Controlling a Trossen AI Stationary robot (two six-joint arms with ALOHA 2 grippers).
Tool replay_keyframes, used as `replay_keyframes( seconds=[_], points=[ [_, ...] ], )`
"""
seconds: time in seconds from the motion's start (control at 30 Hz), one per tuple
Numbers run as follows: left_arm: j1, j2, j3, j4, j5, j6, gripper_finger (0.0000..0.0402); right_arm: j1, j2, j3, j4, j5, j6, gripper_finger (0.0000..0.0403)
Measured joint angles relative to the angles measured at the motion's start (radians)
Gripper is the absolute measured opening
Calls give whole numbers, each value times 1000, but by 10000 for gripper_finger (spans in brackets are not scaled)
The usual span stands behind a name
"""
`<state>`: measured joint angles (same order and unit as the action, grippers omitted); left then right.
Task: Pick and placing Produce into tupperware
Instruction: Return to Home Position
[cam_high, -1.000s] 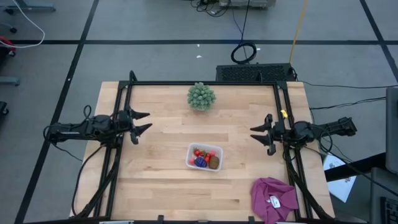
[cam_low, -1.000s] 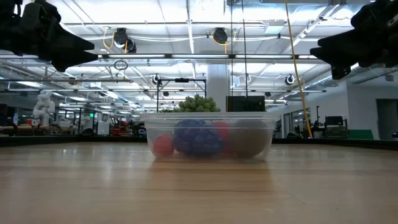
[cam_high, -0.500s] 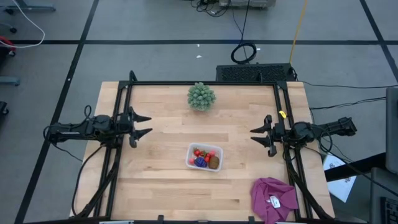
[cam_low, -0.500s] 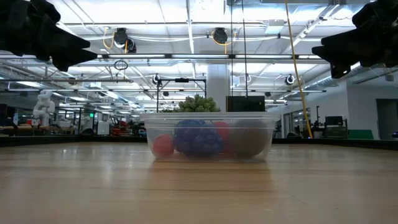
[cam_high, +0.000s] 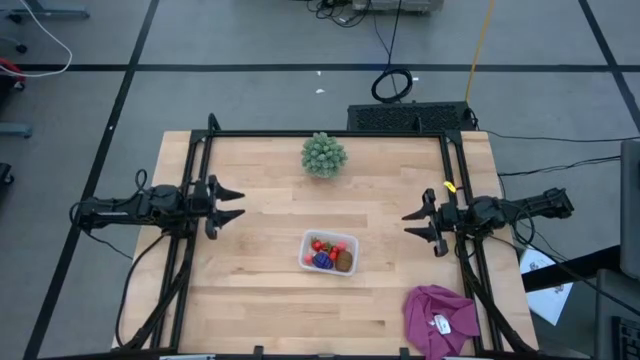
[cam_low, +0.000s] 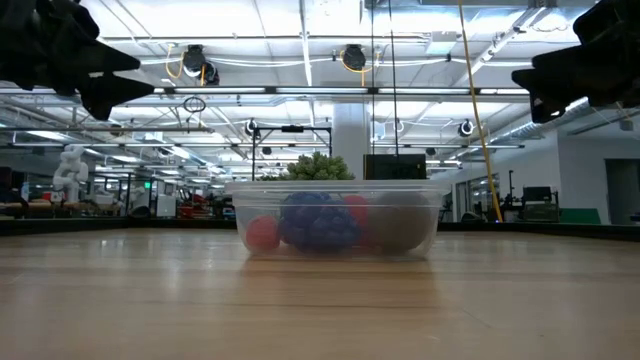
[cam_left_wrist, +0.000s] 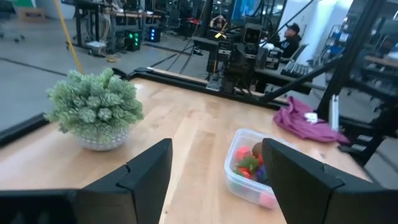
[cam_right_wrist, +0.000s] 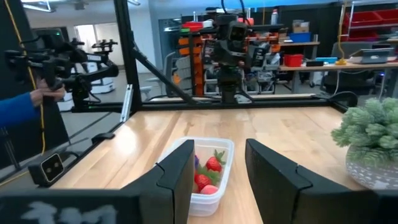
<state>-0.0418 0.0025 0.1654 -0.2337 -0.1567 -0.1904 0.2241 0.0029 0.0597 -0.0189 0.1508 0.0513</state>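
Several red strawberry pieces (cam_high: 320, 245), one purple grape cluster (cam_high: 322, 260) and one brown kiwi oval (cam_high: 344, 261) lie inside the clear rectangular plastic tupperware (cam_high: 304, 250). To its left the left gripper (cam_high: 232, 203) hangs with fingers spread; to its right the right gripper (cam_high: 408, 224), also spread. Behind it stands the green spiky ball (cam_high: 324, 155).

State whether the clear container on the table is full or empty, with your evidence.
Holding fruit: the tupperware contains red strawberries, purple grapes and a brown kiwi-like piece.

Red strawberries (cam_high: 318, 245), purple grapes (cam_high: 322, 260), clear tupperware (cam_high: 304, 262), magenta cloth (cam_high: 440, 315)
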Motion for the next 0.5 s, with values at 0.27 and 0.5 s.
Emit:
replay_keyframes(
  seconds=[0.27, 0.5],
  points=[
    [0, 3, 0, 0, 2, -103, 253, 0, 0, 0, -1, -9, -11, 132],
    [0, 3, 0, -1, 0, -101, 253, 0, 0, 0, -1, -9, -11, 132]
  ],
)
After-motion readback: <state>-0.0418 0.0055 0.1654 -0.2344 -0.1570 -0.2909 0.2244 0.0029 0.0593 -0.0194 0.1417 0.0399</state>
